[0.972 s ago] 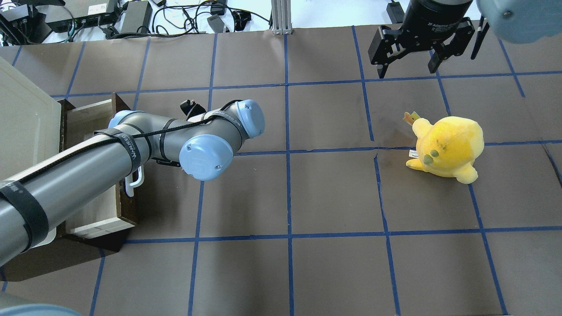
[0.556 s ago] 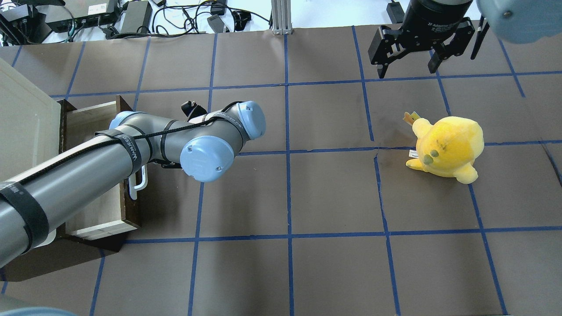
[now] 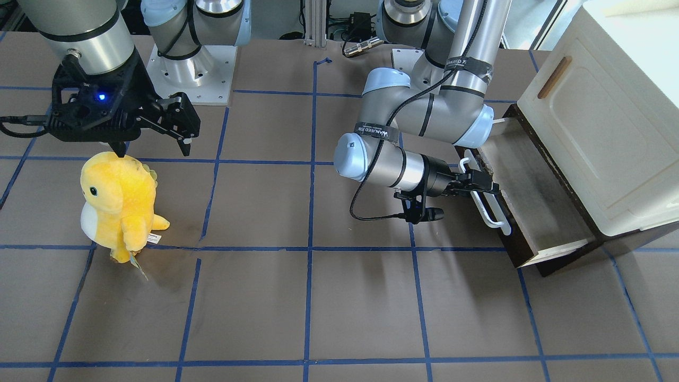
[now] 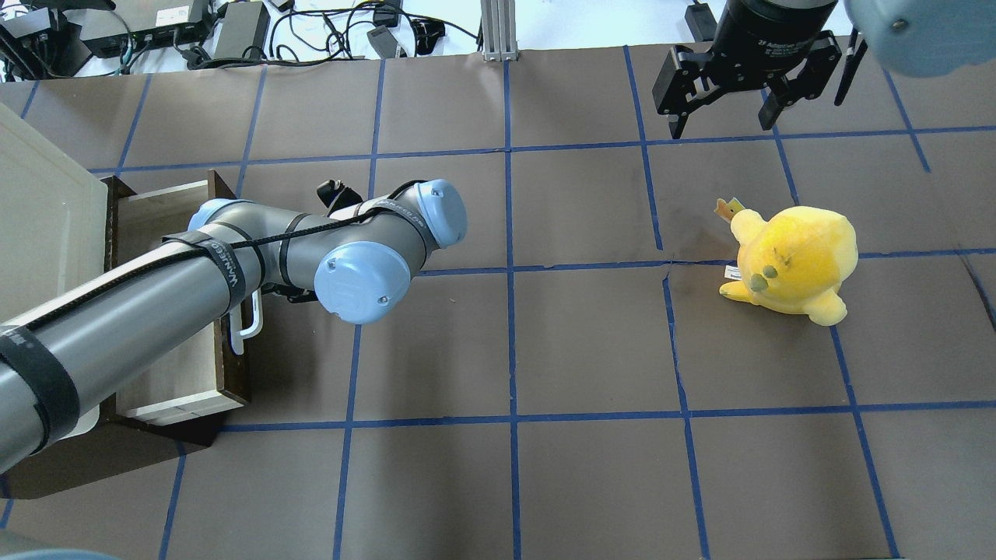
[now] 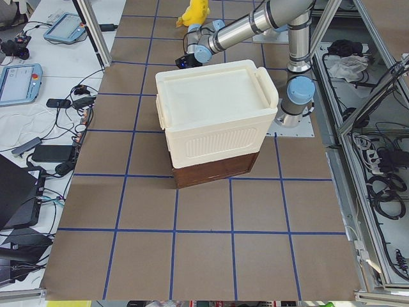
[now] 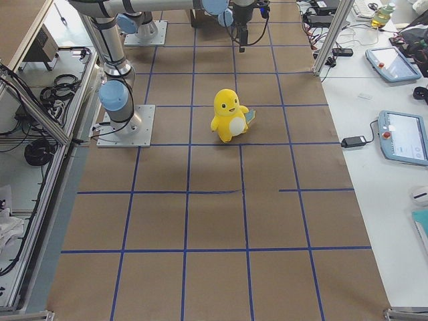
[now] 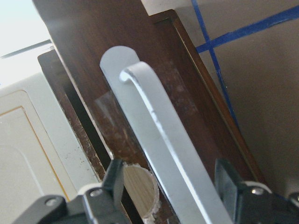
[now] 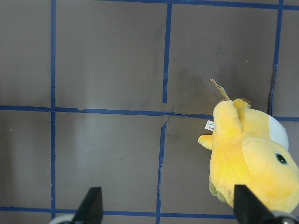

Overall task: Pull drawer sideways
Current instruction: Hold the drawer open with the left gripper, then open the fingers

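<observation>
The dark brown drawer (image 3: 530, 201) stands pulled partway out of the base of the cabinet, showing its pale wood box (image 4: 167, 373). Its long white loop handle (image 3: 490, 209) also shows in the overhead view (image 4: 247, 323) and fills the left wrist view (image 7: 159, 126). My left gripper (image 3: 480, 185) straddles the handle with a finger on each side. In the left wrist view (image 7: 170, 172) a gap shows between the handle and the left finger, so it is open. My right gripper (image 4: 721, 128) hangs open and empty above the table, far from the drawer.
A cream cabinet (image 3: 599, 132) with a small wooden handle sits over the drawer at the table's left end (image 4: 39, 210). A yellow plush toy (image 4: 794, 260) stands on the right half, just below my right gripper (image 3: 154, 151). Brown paper with blue tape lines covers the table.
The drawer slid a little further out of the cabinet, then stopped. My left arm has since eased slightly back toward the cabinet. The right arm and the plush have not moved.
</observation>
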Tool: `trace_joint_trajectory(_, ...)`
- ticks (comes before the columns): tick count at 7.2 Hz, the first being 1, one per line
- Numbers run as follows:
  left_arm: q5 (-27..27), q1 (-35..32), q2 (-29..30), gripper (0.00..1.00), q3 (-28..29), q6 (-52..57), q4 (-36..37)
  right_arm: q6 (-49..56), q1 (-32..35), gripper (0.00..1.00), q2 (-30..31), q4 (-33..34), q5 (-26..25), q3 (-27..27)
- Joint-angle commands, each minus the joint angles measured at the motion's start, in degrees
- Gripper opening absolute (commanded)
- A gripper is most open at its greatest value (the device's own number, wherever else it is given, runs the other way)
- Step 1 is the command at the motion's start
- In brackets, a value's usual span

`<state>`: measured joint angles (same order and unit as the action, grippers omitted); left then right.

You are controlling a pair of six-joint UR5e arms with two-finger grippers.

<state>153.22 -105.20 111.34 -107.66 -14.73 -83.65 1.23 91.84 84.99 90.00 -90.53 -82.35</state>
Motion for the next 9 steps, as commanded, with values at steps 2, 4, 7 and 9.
trace_joint_trajectory(2, 0.2, 0.6, -0.2, 0.73, -0.1, 0.0, 0.0, 0.0, 0.0, 1.00, 0.0, 0.0, 0.0, 0.0)
trace_joint_trajectory(4, 0.2, 0.6, -0.3, 0.73, -0.4, -0.1, 0.0, 0.0, 0.0, 1.00, 0.0, 0.0, 0.0, 0.0)
trace_joint_trajectory(7, 0.1, 0.6, -0.3, 0.74, -0.4, -0.1, 0.0, 0.0, 0.0, 1.00, 0.0, 0.0, 0.0, 0.0)
trace_joint_trajectory(9, -0.4, 0.6, -0.3, 0.89, 0.2, 0.1, 0.7, 0.0, 0.0, 1.00, 0.0, 0.0, 0.0, 0.0)
